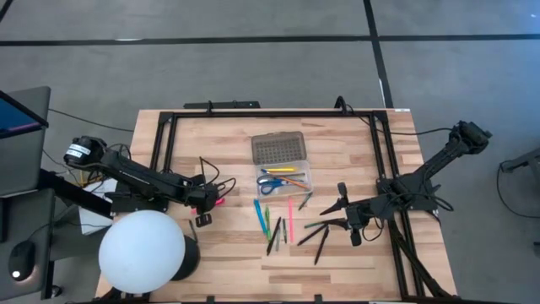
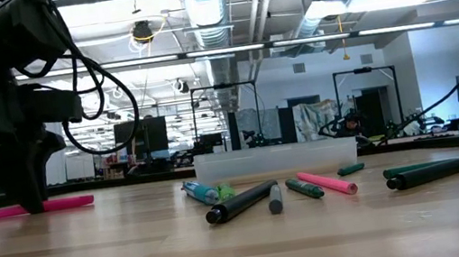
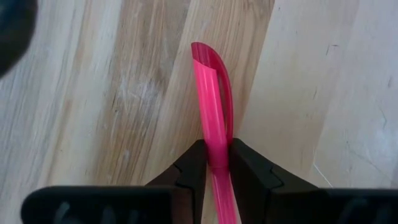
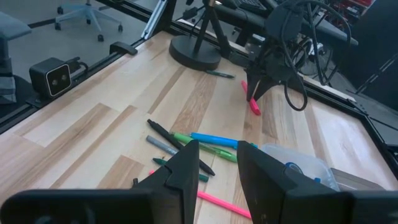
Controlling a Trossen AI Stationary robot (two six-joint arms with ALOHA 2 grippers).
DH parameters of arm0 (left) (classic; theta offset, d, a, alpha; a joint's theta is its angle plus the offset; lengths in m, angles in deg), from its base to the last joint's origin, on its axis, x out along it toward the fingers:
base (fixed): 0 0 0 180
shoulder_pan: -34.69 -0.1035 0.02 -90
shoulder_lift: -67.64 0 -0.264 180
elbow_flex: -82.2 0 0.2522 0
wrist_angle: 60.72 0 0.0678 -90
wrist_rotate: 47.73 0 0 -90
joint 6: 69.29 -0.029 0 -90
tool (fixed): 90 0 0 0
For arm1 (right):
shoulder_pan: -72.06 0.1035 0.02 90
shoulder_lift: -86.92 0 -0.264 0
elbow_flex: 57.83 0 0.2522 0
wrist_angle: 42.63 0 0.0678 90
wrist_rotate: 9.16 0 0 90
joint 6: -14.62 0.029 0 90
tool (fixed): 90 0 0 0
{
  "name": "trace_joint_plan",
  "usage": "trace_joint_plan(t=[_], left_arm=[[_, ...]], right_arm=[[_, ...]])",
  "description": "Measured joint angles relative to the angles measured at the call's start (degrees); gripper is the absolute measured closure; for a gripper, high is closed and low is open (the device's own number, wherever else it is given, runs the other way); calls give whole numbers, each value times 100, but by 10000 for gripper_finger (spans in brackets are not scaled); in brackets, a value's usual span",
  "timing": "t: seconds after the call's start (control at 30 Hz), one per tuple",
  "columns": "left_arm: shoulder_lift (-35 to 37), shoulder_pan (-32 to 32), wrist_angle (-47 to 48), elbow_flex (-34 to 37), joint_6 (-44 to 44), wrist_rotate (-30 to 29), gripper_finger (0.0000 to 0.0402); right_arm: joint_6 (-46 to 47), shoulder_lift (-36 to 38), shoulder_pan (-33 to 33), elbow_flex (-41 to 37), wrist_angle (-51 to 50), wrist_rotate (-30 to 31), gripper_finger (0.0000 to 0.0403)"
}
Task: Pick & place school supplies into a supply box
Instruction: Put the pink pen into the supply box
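My left gripper (image 1: 205, 203) is down at the table's left side, shut on a pink marker (image 3: 211, 93), which also shows as a level pink marker (image 2: 59, 205) in the low view. The supply box (image 1: 281, 165) lies open at the table's middle, with its grid lid (image 1: 277, 149) on the far side. Its clear tray (image 1: 297, 185) holds blue-handled scissors (image 1: 270, 186) and yellow and orange pens. Loose pens (image 1: 278, 221) in blue, green, pink and black lie flat in front of it. My right gripper (image 1: 341, 214) hovers open to the right of them, and the pens (image 4: 205, 140) show past its fingers. My left gripper pinches the pink marker's barrel (image 3: 214, 134) between its two fingers (image 3: 193, 168), which come from above, point down and lie across it. The marker lies level, sticking out on both sides of the fingers (image 2: 35, 199). It still rests on the wood.
A large white sphere (image 1: 142, 252) on a dark base stands at the near left corner, close to my left arm. A black frame (image 1: 270, 112) borders the table's far and side edges. Bare wood (image 1: 236, 253) lies along the near edge.
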Motion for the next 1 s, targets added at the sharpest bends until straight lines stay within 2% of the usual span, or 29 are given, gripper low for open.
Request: trace_joint_plan(t=[0.43,0.73,1.0], left_arm=[[-15,-2,33,-55,-9,-23,343],[-42,-7,-47,-613,-721,-128,349],[-39,-4,5,-844,-962,-212,351]], right_arm=[[0,0,0,0,0,0,301],[0,0,-2,0,-3,2,301],[2,0,0,0,-42,2,301]])
